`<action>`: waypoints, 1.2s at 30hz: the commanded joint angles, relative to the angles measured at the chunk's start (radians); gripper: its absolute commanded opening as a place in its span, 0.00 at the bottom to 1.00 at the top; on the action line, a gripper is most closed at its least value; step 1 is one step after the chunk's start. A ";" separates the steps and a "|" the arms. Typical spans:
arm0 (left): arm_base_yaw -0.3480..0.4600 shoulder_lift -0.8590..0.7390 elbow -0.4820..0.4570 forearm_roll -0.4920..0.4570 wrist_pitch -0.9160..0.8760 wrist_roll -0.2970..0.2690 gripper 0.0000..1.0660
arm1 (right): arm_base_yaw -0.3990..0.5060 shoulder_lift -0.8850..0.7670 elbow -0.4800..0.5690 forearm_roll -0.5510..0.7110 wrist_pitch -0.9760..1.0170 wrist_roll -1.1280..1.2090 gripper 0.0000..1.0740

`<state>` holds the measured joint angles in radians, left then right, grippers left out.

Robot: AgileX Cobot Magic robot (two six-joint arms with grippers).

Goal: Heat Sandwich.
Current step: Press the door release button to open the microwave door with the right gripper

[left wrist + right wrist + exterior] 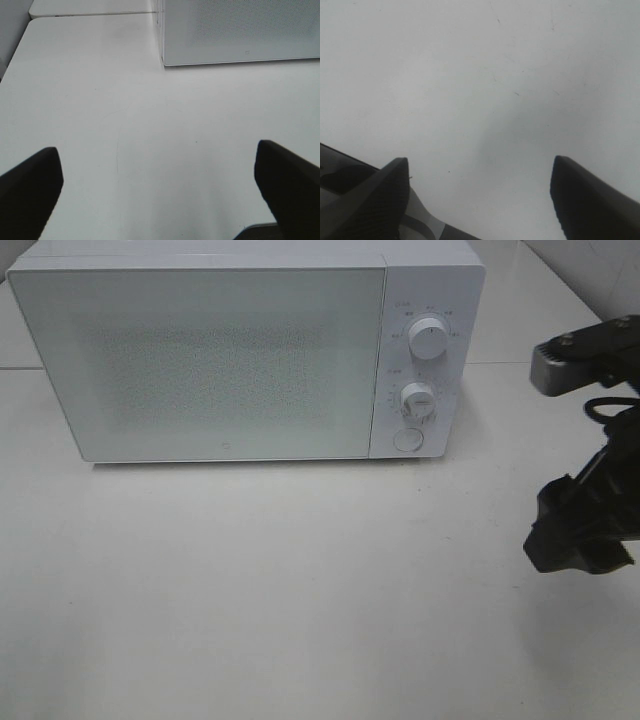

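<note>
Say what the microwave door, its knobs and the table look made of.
Door: probably glass or glossy plastic, frosted white with a fine dot mesh showing through. Upper knob and lower knob: likely white plastic, smooth, evenly coloured. Table: seemingly white laminate, smooth, faintly scratched.

White microwave [245, 355] w/ speckled grey door [200, 370]; white table [300, 590]; black fingers [30, 190].

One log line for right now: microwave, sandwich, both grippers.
microwave: door shut | sandwich: not in view | left gripper: open, empty, above table | right gripper: open, empty, above table
</note>
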<state>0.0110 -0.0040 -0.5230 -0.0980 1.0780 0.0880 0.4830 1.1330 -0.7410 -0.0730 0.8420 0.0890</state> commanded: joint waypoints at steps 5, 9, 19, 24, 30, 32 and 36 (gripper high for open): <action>0.003 -0.020 0.005 -0.005 -0.010 -0.005 0.94 | -0.001 -0.221 -0.008 0.005 0.106 -0.054 0.71; 0.003 -0.020 0.005 -0.005 -0.010 -0.005 0.94 | -0.001 -0.359 -0.008 0.002 0.132 -0.057 0.71; 0.003 -0.020 0.005 -0.005 -0.010 -0.005 0.94 | -0.005 -0.667 0.104 -0.003 0.151 -0.051 0.71; 0.003 -0.020 0.005 -0.005 -0.010 -0.005 0.94 | -0.005 -0.765 0.203 -0.003 0.151 -0.028 0.71; 0.003 -0.020 0.005 -0.005 -0.010 -0.005 0.94 | -0.061 -0.824 0.241 -0.002 0.158 -0.010 0.71; 0.003 -0.020 0.005 -0.005 -0.010 -0.005 0.94 | -0.113 -0.845 0.241 -0.002 0.158 -0.019 0.71; 0.003 -0.020 0.005 -0.005 -0.010 -0.005 0.94 | -0.226 -0.929 0.243 0.006 0.157 -0.052 0.71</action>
<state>0.0110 -0.0040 -0.5230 -0.0980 1.0780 0.0880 0.3100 0.2480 -0.5030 -0.0740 1.0030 0.0570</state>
